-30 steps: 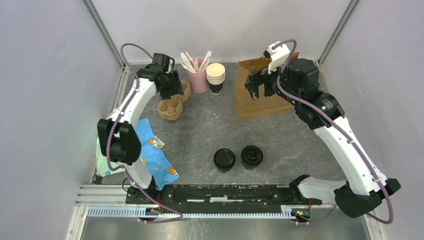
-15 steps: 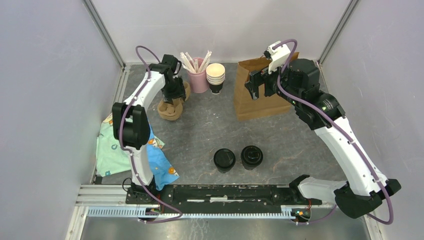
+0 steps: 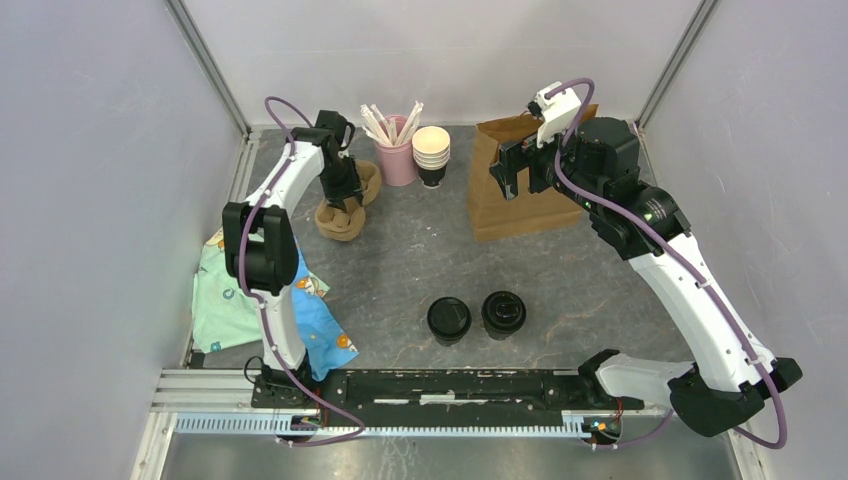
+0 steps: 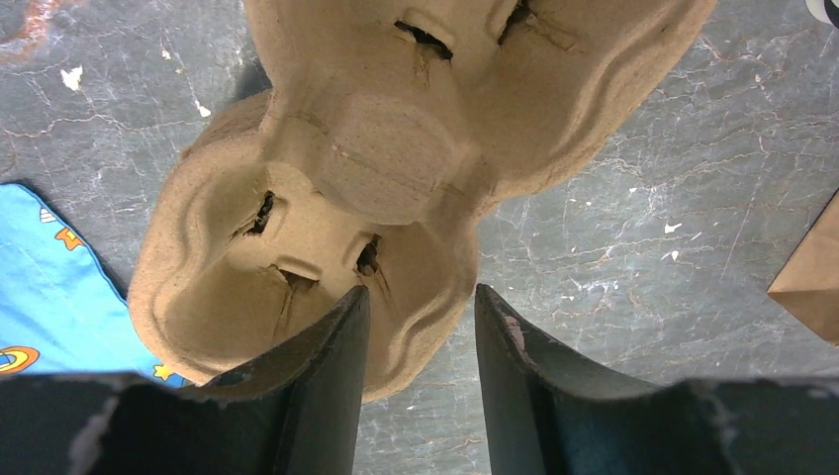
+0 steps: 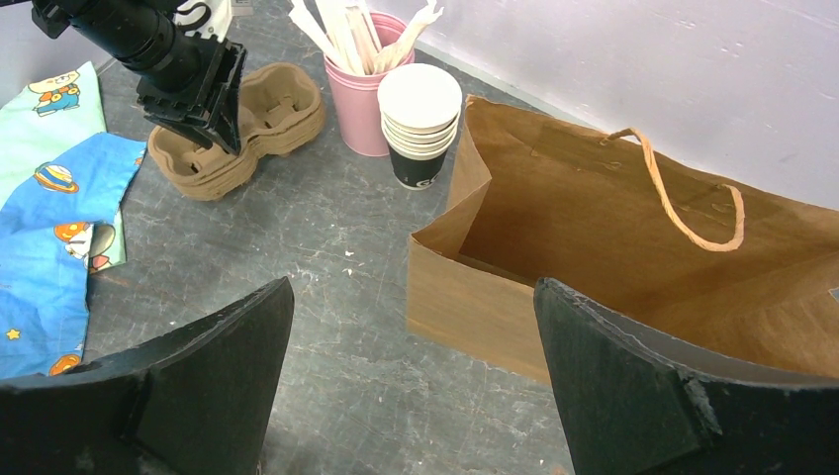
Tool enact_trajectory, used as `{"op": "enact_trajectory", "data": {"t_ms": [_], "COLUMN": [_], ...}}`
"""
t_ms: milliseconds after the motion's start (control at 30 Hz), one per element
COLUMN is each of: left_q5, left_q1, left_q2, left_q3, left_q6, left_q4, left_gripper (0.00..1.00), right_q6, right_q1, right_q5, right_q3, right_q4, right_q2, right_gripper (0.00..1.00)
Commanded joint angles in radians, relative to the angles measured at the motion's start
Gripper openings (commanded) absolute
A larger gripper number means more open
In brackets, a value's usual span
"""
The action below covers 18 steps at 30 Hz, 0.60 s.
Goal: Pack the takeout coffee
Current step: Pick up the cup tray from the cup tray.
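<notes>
The grey, stone-veined table [image 3: 420,250] carries everything. At its far right corner the brown paper bag [image 5: 594,247] stands creased and gaping, rope handle flopped inside, mouth up, probably to take a load. The right gripper [image 5: 414,297] hangs over it, spread to its widest and empty. A soft printed cloth [image 3: 300,310] lies rumpled along the left edge. Near the far left corner lies the moulded pulp carrier [image 4: 326,178], rough and rounded; the left gripper [image 4: 420,297] straddles one well's rim, half spread, one finger inside and one out, nothing pinched yet, apparently to lift it by that thin wall. By the far edge stand a pink tumbler [image 3: 398,165] of stirrers and stacked lidless cups [image 3: 431,148]. The takeout coffee [image 3: 449,320], glossy black lid on, waits mid near edge beside a second black round [image 3: 503,314], well apart from both grippers
</notes>
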Motion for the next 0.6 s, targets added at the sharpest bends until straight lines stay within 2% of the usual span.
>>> {"op": "enact_trajectory", "data": {"t_ms": [0, 100, 267, 567], "left_q5": [0.021, 0.03, 0.052, 0.059], "left_q1": [-0.002, -0.001, -0.001, 0.0], "left_q2": [0.003, 0.003, 0.013, 0.028], "left_q3": [0.01, 0.005, 0.004, 0.009], "left_q6": [0.057, 0.063, 0.079, 0.081], "left_q4": [-0.007, -0.005, -0.007, 0.002], "left_gripper": [0.5, 0.46, 0.5, 0.4], "right_q6": [-0.002, -0.001, 0.003, 0.007], "right_q1": [0.002, 0.002, 0.001, 0.001], "right_q5": [0.0, -0.025, -0.031, -0.036], "right_q3": [0.001, 0.001, -0.001, -0.001], "right_q4": [0.039, 0.039, 0.039, 0.042], "right_q2": [-0.002, -0.002, 0.0, 0.0], "right_gripper": [0.98, 0.98, 0.98, 0.98]}}
